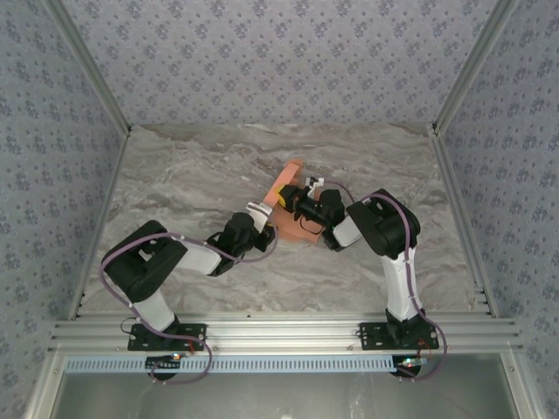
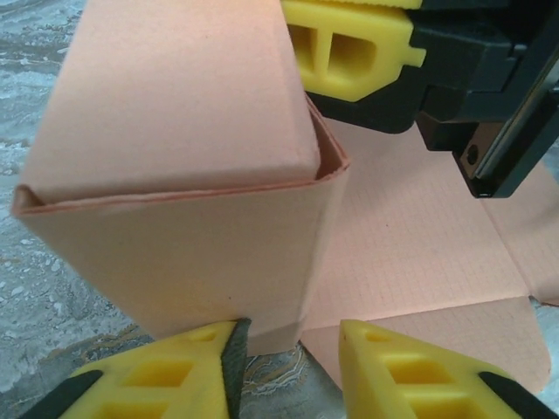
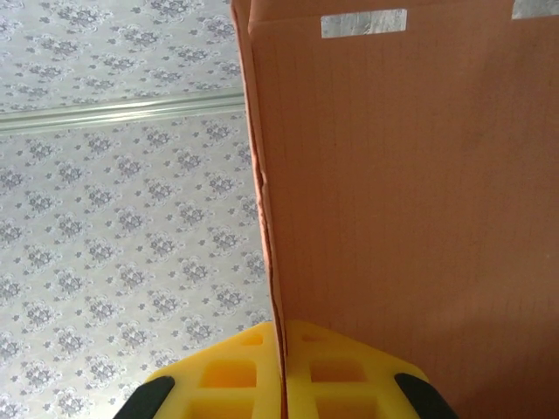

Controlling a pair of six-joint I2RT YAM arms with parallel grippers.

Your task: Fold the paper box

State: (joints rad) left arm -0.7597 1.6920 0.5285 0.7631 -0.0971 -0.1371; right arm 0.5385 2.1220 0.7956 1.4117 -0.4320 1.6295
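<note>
The orange-salmon paper box [image 1: 293, 230] lies partly folded at the middle of the marble table. One panel of it stands up [image 2: 175, 131] over the flat sheet [image 2: 410, 253]. My right gripper [image 3: 284, 353] is shut on the edge of an upright wall of the box [image 3: 402, 218], with the card pinched between its yellow pads. One of its fingers [image 2: 349, 44] shows over the box in the left wrist view. My left gripper [image 2: 293, 353] is open at the box's near-left corner. The bottom corner of the folded wall sits beyond its jaws, touching neither pad.
Patterned walls [image 1: 279, 52] close in the table on three sides. An aluminium rail [image 1: 279, 336] runs along the near edge, with both arm bases on it. Bare marble [image 1: 183, 175] lies to the left and right of the box.
</note>
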